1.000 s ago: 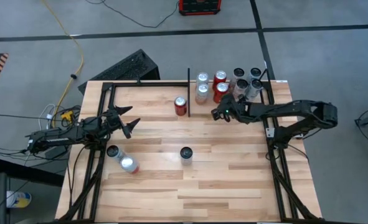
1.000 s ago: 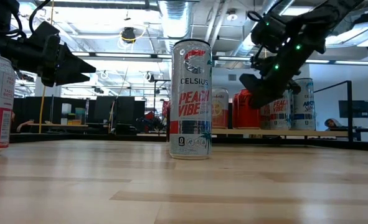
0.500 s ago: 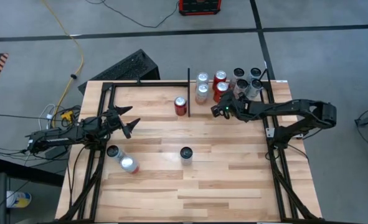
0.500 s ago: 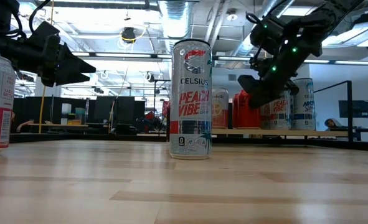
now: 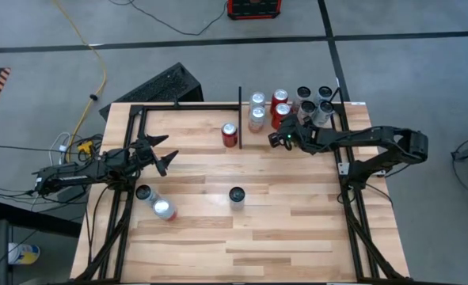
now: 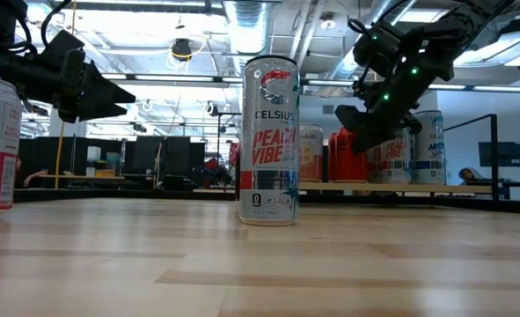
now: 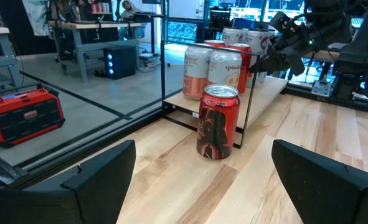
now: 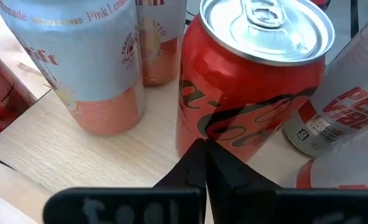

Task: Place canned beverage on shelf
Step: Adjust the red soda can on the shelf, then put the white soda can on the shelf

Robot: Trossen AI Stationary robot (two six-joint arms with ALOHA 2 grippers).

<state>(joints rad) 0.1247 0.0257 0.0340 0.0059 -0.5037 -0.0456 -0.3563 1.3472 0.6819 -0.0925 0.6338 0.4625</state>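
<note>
1. On the shelf point(image 5: 340, 107) at the table's far right corner, we count a cluster of cans, among them a red can point(image 8: 246, 81) standing upright on the light wood.
2. Right gripper point(image 5: 279, 142): fingers pressed together, holding nothing, tips just in front of that red can; it has crept slightly toward the shelf over the past second.
3. We judge this can delivered.
4. Still on the table point(image 5: 257, 237): a dark red can point(image 5: 230, 134) before the shelf, a tall can point(image 5: 237, 195) mid-table, two cans point(image 5: 156, 202) near the left.
5. Left gripper point(image 5: 164, 155): fingers spread wide, empty, unmoved, facing the dark red can.
</note>
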